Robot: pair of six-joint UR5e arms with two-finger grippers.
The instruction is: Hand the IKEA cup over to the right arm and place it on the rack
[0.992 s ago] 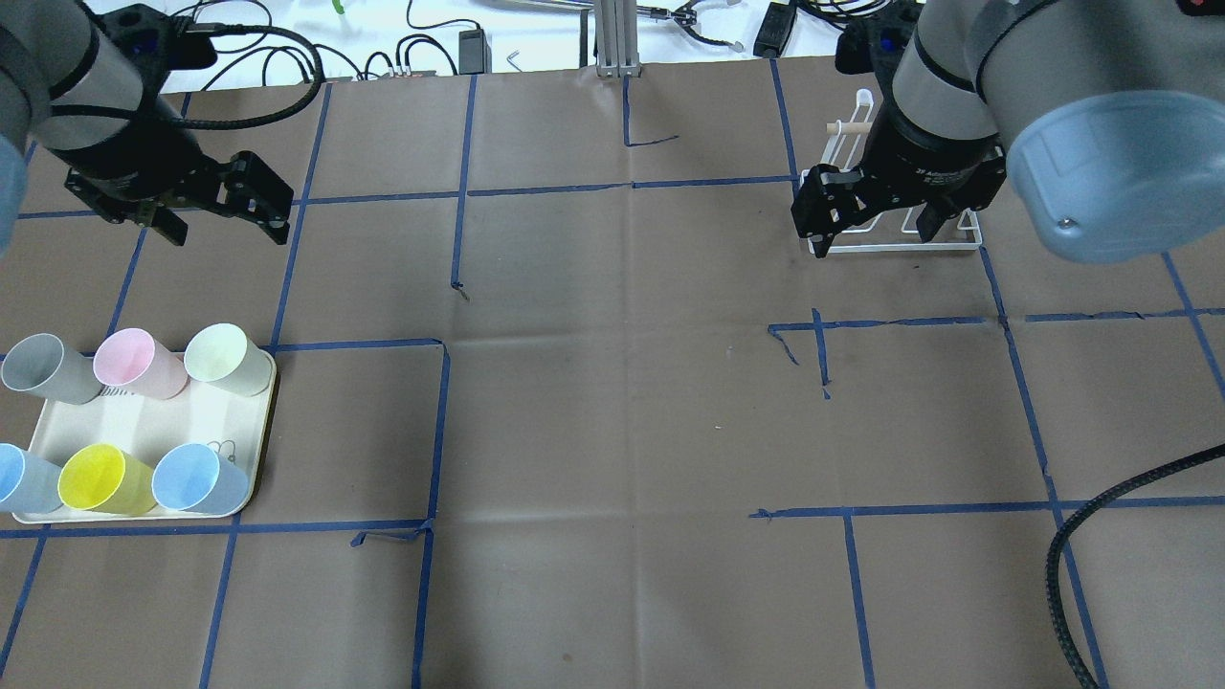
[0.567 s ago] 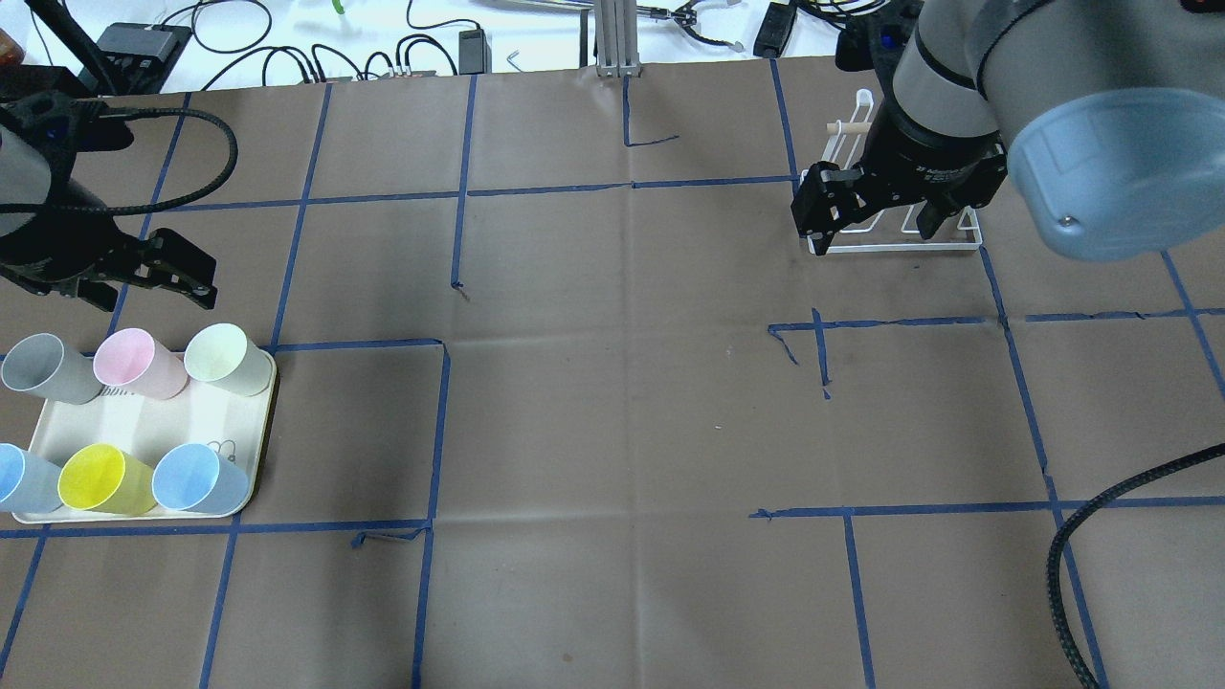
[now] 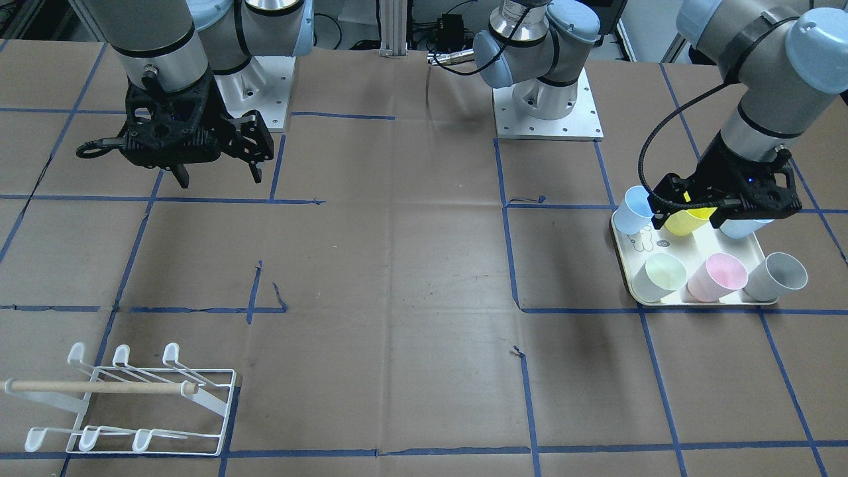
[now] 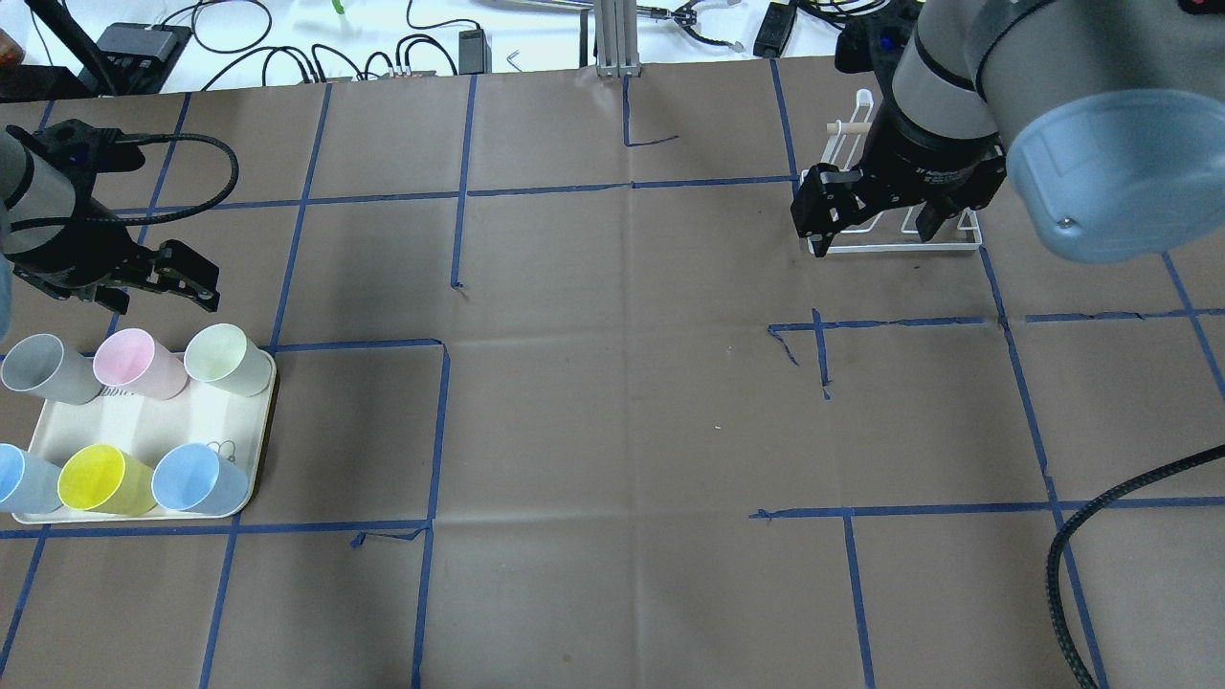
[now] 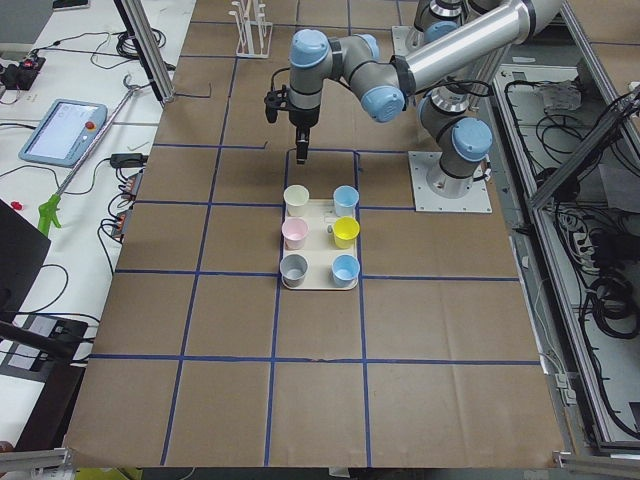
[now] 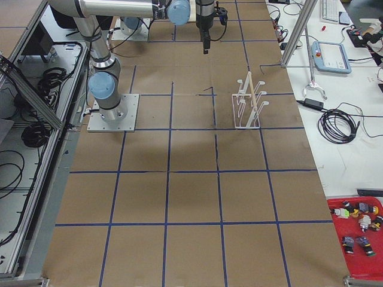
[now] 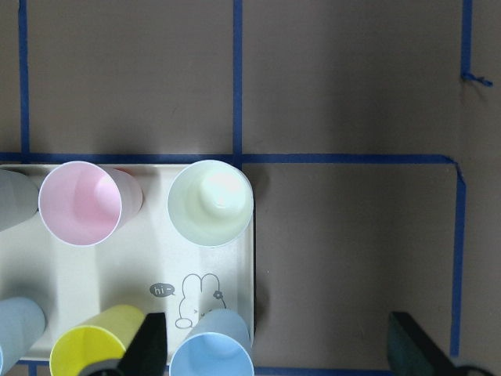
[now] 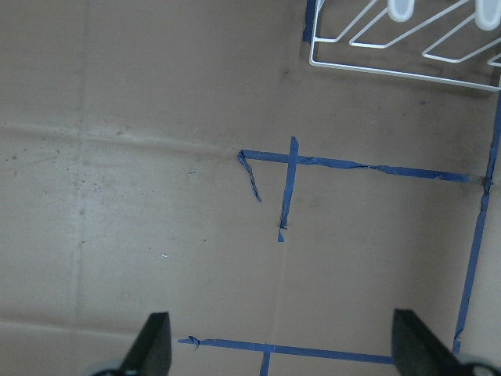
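Several IKEA cups stand on a cream tray (image 4: 144, 421): grey (image 4: 38, 368), pink (image 4: 134, 364), pale green (image 4: 225, 359), yellow (image 4: 100, 478) and two blue ones (image 4: 196, 478). My left gripper (image 4: 158, 277) is open and empty, hovering high by the tray's far edge. In the left wrist view its fingers (image 7: 149, 348) frame the pale green cup (image 7: 210, 202) and a blue cup (image 7: 211, 352) below. My right gripper (image 4: 871, 225) is open and empty, hanging above the table in front of the white wire rack (image 4: 895, 249). The rack (image 3: 132, 397) holds no cups.
Brown paper with blue tape lines covers the table. Cables and power bricks (image 4: 474, 43) lie past the far edge. A thick black hose (image 4: 1081, 545) loops in at the near right. The two arm bases (image 3: 546, 112) stand at the robot side.
My left arm has swung from the back left toward the tray and now hovers by its far edge. My right gripper has barely moved. Both stay open.
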